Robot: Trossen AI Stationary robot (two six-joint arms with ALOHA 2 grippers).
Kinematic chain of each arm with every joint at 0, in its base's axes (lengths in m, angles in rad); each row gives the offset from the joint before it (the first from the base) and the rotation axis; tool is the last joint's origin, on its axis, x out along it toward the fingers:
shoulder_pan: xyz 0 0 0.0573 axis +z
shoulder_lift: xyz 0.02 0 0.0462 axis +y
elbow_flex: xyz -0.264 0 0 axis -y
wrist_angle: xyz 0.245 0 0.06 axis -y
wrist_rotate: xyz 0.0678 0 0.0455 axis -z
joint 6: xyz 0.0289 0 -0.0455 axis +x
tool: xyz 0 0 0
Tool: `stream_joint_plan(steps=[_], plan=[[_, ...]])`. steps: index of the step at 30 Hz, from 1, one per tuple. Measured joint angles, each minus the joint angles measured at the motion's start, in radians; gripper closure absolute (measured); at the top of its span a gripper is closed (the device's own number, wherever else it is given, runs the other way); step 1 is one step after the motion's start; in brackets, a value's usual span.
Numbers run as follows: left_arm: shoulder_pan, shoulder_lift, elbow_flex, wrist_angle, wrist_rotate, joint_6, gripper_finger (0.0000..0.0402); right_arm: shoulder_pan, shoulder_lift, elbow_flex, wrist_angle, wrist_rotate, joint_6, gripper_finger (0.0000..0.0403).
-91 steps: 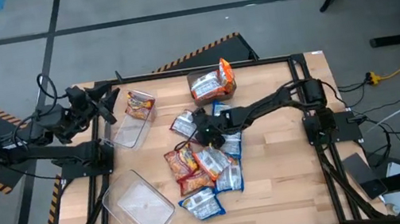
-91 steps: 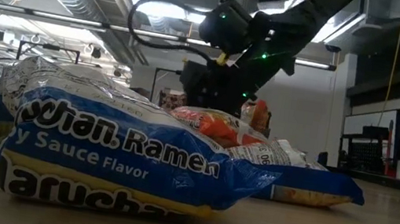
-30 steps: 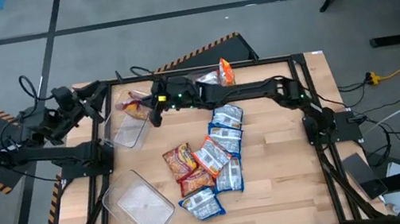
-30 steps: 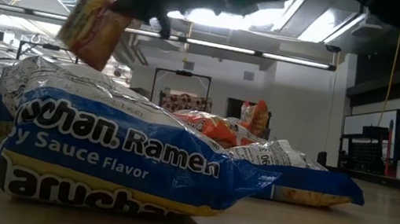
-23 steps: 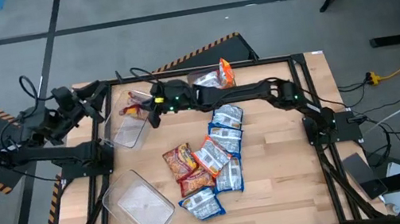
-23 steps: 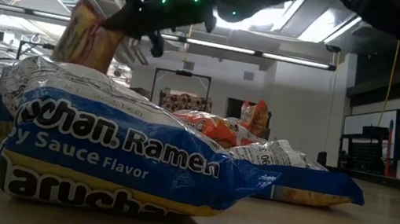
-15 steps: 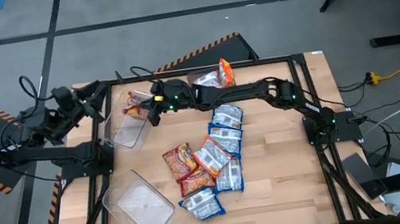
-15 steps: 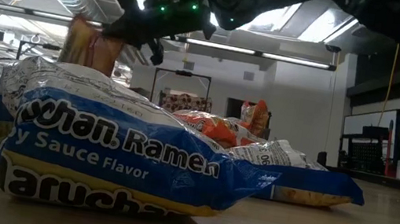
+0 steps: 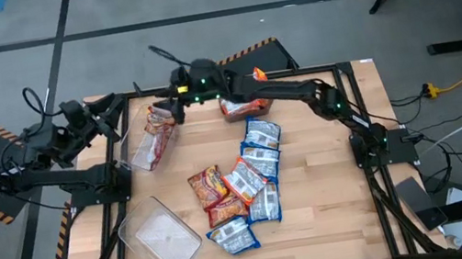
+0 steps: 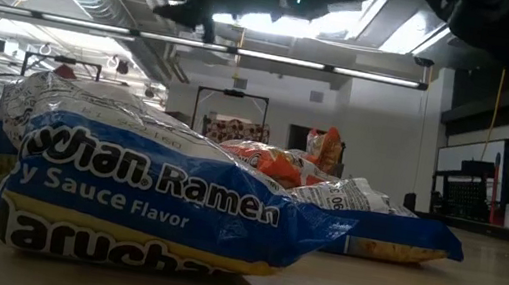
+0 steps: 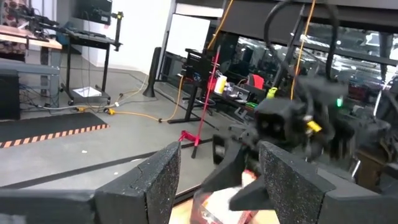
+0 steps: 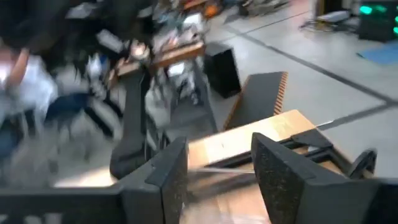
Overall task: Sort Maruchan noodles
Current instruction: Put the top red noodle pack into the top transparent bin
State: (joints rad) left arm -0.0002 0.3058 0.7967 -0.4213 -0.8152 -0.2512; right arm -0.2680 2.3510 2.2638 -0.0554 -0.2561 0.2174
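Reaching across the table's far edge, the right gripper [image 9: 173, 104] hangs with fingers parted and nothing between them, above the clear bin [image 9: 152, 142] at about 10 o'clock.
Orange noodle packets [image 9: 157, 122] lie in that bin; a mixed heap of Maruchan noodles [image 9: 242, 188] sits mid-table. The left gripper [image 9: 122, 119] waits, fingers apart and empty, at the table's left edge. The wooden table [image 9: 324, 189] stands on grey floor with hazard striping.
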Motion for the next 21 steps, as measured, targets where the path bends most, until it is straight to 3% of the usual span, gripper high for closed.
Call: stream_joint_plan(steps=[3, 6, 10, 14, 21], plan=[[0.0, 0.0, -0.001, -0.032, 0.023, 0.0, 0.0189, 0.016, -0.001, 0.094, -0.193, -0.018, -0.235, 0.0233], [0.0, 0.001, -0.001, -0.063, 0.024, -0.004, 0.0189, 0.044, -0.007, 0.083, -0.219, 0.02, -0.421, 0.0233], [0.0, 0.001, -0.001, -0.088, 0.028, -0.003, 0.0189, 0.068, 0.007, 0.083, -0.251, 0.089, -0.456, 0.0232], [0.0, 0.018, -0.001, -0.223, 0.043, -0.027, 0.0189, 0.066, 0.013, 0.081, -0.37, 0.09, -0.439, 0.0232], [0.001, 0.18, -0.001, -0.308, 0.065, -0.112, 0.0189, 0.057, -0.071, 0.089, -0.586, 0.177, -0.486, 0.0232]])
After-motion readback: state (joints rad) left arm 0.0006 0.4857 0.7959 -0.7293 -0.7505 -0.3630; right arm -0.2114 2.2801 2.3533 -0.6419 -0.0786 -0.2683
